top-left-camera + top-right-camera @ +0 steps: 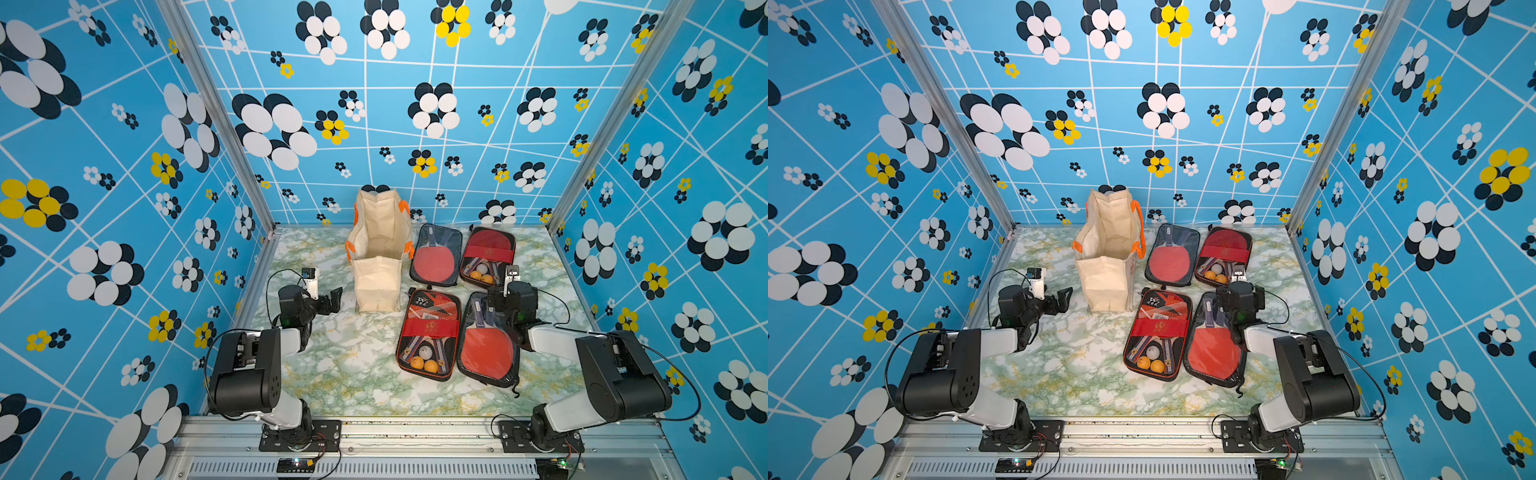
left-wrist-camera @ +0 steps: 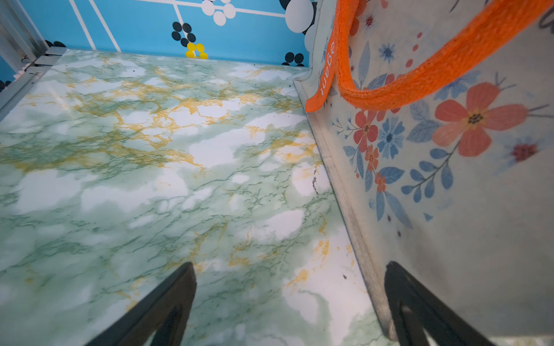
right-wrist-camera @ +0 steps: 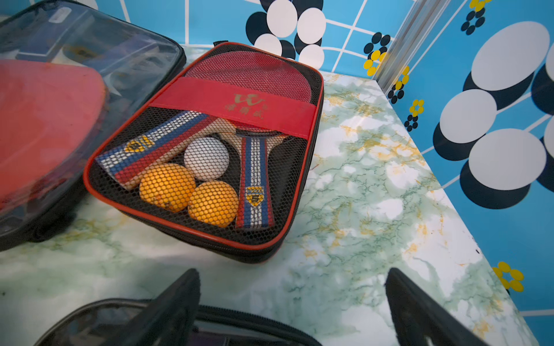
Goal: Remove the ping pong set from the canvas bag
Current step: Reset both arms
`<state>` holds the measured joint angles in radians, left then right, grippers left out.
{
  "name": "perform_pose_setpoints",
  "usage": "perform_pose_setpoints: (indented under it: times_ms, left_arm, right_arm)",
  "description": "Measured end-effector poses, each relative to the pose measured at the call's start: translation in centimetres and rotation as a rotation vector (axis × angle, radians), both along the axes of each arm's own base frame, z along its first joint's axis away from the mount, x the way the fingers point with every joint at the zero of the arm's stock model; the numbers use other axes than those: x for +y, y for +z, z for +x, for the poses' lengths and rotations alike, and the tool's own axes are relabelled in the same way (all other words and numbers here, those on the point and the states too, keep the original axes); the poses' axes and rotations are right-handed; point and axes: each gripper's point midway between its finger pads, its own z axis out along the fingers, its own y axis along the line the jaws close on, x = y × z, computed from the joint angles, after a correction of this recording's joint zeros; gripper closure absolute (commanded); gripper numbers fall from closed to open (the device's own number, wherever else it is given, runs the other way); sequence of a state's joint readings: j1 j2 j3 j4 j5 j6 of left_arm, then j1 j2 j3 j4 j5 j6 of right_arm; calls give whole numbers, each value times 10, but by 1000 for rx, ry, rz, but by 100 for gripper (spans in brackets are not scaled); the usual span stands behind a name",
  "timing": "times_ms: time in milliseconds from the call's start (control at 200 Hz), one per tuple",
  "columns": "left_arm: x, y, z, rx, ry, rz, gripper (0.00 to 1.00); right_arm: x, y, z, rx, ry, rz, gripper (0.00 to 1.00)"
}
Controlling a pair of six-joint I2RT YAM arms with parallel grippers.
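Left fingers (image 2: 177, 287) and right fingers (image 3: 180, 293) gape wide, empty. The canvas bag (image 1: 376, 282) stands upright on the counter (image 1: 345, 374), mouth open, seemingly empty; four ping pong sets (image 1: 430, 332) lie beside it. Best: draw the left fingers away sideways without nudging the soft bag.

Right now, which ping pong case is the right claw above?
The nearer clear-front case, beside the nearer mesh case; the right claw hangs over its handle end. The other three are not under it.
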<state>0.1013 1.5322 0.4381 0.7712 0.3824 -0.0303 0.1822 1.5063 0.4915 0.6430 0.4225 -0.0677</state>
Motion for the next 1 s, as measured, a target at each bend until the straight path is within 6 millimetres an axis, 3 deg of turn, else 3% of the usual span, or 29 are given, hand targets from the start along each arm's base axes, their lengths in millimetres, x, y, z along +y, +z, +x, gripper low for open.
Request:
perform_pose_setpoints:
  times_ms: [280, 490, 999]
  left_arm:
    - [0, -5, -7, -58, 50, 43, 0]
    - [9, 1, -3, -85, 102, 66, 1]
    - [7, -3, -3, -73, 124, 98, 1]
  right_arm:
    - [-10, -9, -17, -72, 9, 50, 1]
    - [-17, -7, -12, -129, 13, 93, 1]
    - [-22, -6, -11, -145, -17, 123, 1]
